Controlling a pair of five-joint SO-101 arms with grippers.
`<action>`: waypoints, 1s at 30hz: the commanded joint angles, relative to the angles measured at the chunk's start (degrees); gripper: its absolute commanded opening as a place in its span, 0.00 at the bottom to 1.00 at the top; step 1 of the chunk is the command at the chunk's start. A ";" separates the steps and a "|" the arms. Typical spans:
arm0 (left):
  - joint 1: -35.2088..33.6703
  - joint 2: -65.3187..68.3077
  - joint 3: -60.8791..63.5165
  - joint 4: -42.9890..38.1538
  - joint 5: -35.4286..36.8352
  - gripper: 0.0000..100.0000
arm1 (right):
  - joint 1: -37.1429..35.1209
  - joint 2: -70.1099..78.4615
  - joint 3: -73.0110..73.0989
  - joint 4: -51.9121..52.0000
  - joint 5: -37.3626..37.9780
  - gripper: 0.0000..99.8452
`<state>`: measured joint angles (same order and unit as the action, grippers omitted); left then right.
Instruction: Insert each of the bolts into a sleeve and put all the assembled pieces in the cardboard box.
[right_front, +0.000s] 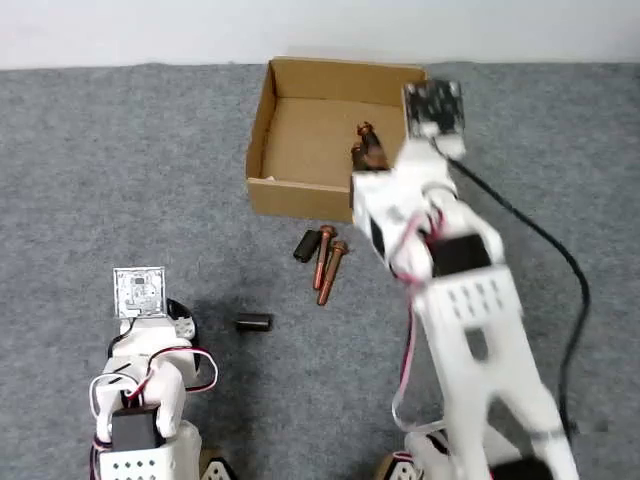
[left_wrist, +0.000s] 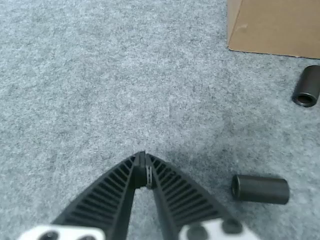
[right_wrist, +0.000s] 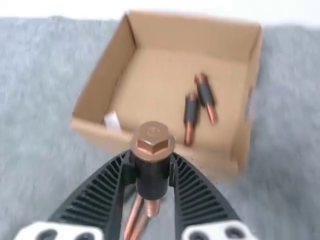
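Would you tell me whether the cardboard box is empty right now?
No, an assembled piece and a second one lie on the floor of the cardboard box.

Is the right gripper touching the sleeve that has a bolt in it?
Touching. The right wrist view shows the right gripper closed on the black sleeve, one finger against each side, with the bolt head above.

cardboard box (right_front: 290, 198): two assembled pieces (right_wrist: 190, 112) inside | two bolts (right_front: 331, 272), two sleeves (right_front: 254, 323) outside
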<state>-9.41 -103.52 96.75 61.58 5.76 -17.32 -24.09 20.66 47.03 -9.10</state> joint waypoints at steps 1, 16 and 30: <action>-0.26 -0.35 -0.31 -1.76 1.14 0.00 | 1.71 10.77 -10.64 -8.13 2.02 0.01; -2.46 -0.26 -0.31 -0.09 8.18 0.00 | 2.33 49.27 -36.48 -14.64 2.55 0.01; -2.81 -0.26 -0.31 -0.09 4.22 0.00 | -2.07 57.98 -39.82 -7.60 11.52 0.15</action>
<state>-11.52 -103.52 96.75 61.58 11.21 -18.73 35.08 -16.35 38.68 1.54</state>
